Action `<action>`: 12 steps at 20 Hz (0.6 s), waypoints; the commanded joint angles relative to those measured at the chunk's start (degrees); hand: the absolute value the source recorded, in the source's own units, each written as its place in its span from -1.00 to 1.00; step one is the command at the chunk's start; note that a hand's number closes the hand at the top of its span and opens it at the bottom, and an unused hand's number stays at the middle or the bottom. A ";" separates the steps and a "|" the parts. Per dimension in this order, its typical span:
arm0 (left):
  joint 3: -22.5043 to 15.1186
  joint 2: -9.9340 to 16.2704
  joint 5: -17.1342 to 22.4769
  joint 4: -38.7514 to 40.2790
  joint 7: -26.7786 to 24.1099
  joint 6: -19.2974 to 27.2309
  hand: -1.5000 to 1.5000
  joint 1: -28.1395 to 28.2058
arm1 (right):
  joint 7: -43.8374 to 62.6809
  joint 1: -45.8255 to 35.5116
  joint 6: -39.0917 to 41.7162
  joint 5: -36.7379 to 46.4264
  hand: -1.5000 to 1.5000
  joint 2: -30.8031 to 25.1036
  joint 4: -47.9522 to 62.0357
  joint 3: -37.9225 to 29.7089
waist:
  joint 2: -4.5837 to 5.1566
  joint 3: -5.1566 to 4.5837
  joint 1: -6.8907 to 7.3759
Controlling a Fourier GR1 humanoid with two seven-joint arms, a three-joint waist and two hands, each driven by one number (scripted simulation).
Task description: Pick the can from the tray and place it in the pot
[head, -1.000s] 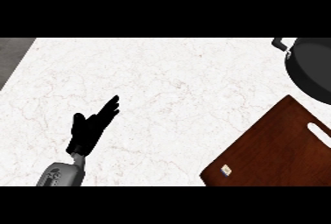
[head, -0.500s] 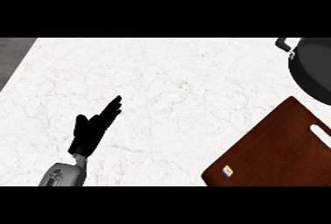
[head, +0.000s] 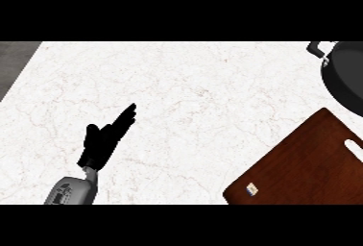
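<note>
Head view: one left hand [head: 103,142], one tray [head: 312,166], one pot [head: 346,77].

1. The counter [head: 184,96] has a white marbled top with faint veins.
2. A brown wooden tray [head: 305,163] lies on it, turned at an angle, cut off by the view's right edge.
3. A dark pot [head: 347,72] sits on the counter just beyond the tray's far corner, only partly in view.
</note>
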 commanded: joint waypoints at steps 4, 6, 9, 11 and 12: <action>-0.11 -0.22 0.14 0.91 0.10 -0.72 0.00 -0.08 | 12.45 -4.74 10.50 4.30 -1.00 4.21 7.48 3.63 | 0.36 0.00 0.62; 0.40 0.49 -0.18 -0.38 0.70 -0.36 0.00 -0.57 | 10.63 -4.79 11.63 4.10 -1.00 4.39 8.08 3.30 | 0.27 0.10 0.32; 0.81 0.44 0.61 -1.34 0.75 -0.49 0.00 1.17 | 5.08 -4.51 8.36 -1.86 -1.00 5.80 6.77 -2.66 | -0.10 0.17 -0.62; 0.61 -0.63 -0.05 0.53 0.78 0.45 0.00 -0.43 | 3.98 -5.36 4.76 -7.04 -1.00 7.17 5.93 -7.89 | 0.14 0.25 -1.12; -0.47 -1.48 -1.06 0.55 0.68 1.29 0.00 0.18 | 2.74 -5.61 2.24 -9.72 -1.00 7.68 5.20 -10.62 | 0.23 0.36 -1.12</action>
